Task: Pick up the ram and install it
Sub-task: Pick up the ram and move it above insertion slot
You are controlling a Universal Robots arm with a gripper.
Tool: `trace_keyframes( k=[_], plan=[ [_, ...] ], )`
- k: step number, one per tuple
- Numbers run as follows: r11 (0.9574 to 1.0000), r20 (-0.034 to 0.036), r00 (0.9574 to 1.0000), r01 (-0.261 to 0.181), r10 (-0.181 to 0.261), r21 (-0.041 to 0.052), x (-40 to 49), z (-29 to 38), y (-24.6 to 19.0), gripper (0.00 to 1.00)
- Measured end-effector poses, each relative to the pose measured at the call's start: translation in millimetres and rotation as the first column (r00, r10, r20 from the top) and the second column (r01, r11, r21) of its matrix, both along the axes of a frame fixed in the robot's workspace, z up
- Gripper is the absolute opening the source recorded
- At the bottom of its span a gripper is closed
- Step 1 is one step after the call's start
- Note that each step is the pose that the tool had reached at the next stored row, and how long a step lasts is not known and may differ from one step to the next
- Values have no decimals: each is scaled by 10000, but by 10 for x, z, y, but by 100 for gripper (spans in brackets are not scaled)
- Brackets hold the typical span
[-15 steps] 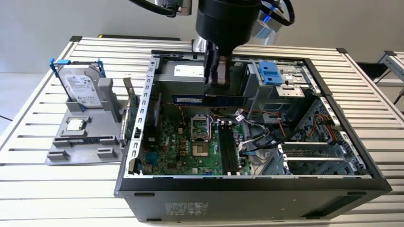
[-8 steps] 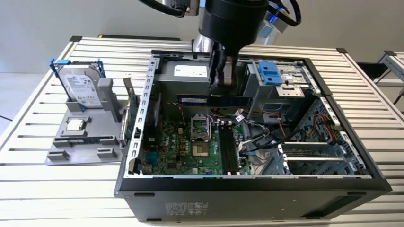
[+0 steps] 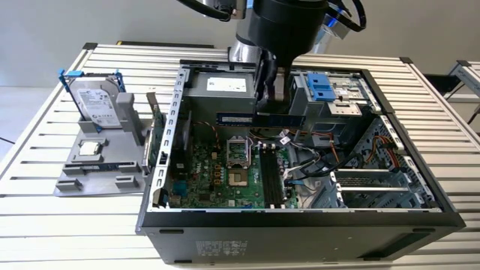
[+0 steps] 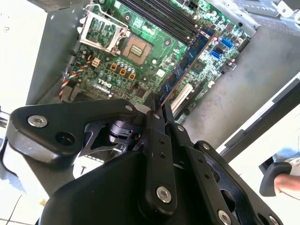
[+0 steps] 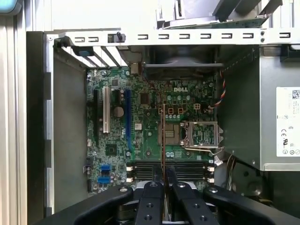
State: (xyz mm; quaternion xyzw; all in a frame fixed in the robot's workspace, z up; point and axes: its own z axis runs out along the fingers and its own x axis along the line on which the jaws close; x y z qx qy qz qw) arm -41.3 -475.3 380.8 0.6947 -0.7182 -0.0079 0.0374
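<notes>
**ram in the pincer, over the mobo**

Pincer's clenched on the stick's upper edge. It's hanging inside the open case above the slots, not seated. Imo it's light and stiff but fragile, so grip the bare edges, not the chips or contacts.

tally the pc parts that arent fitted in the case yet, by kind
ram: 2, one held in the gripper above the open case, one in the grey holder
hard drive: 1
processor chip: 1
expansion card: 1
total: 5
</notes>
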Motion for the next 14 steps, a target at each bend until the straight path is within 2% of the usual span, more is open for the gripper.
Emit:
trace_keyframes(
  k=[14],
  plan=[
    [10000,0,10000,16,-16,-14,172,0,0,0]
  ],
)
